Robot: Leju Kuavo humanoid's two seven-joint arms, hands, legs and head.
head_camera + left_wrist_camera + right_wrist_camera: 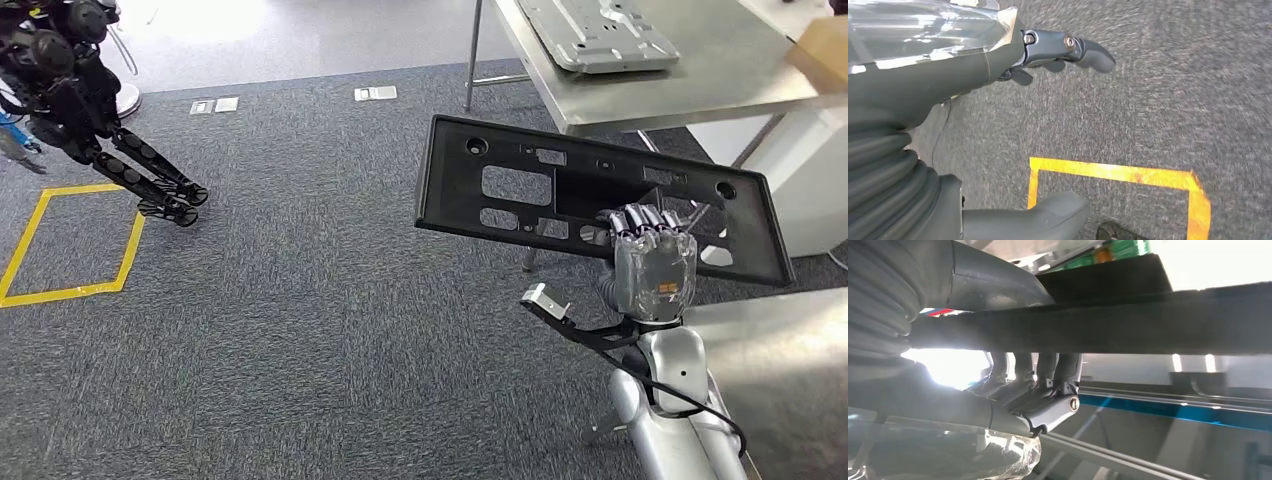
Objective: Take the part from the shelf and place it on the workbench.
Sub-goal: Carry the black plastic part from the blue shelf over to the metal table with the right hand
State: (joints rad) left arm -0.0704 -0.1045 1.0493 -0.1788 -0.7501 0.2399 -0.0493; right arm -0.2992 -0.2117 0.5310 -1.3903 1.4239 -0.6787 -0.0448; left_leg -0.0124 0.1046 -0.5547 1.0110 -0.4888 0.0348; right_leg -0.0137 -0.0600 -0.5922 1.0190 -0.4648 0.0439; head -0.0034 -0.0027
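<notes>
The part is a long black plastic panel (520,190) with several cut-outs, held in the air over the carpet, tilted, right of centre in the head view. My right hand (655,262) grips its lower edge, fingers hooked over the rim. In the right wrist view the panel's edge (1148,320) runs across as a dark bar with my right hand's fingers (1048,375) wrapped around it. My left hand (1063,50) hangs over the grey carpet with its fingers apart and nothing in it. A metal workbench (700,85) stands at the back right.
A grey metal plate (600,40) lies on the workbench, with a cardboard box (825,50) at its right end. Another metal surface (780,380) is at the lower right. A yellow taped square (70,245) marks the carpet at left, beside a black robot's legs (110,130).
</notes>
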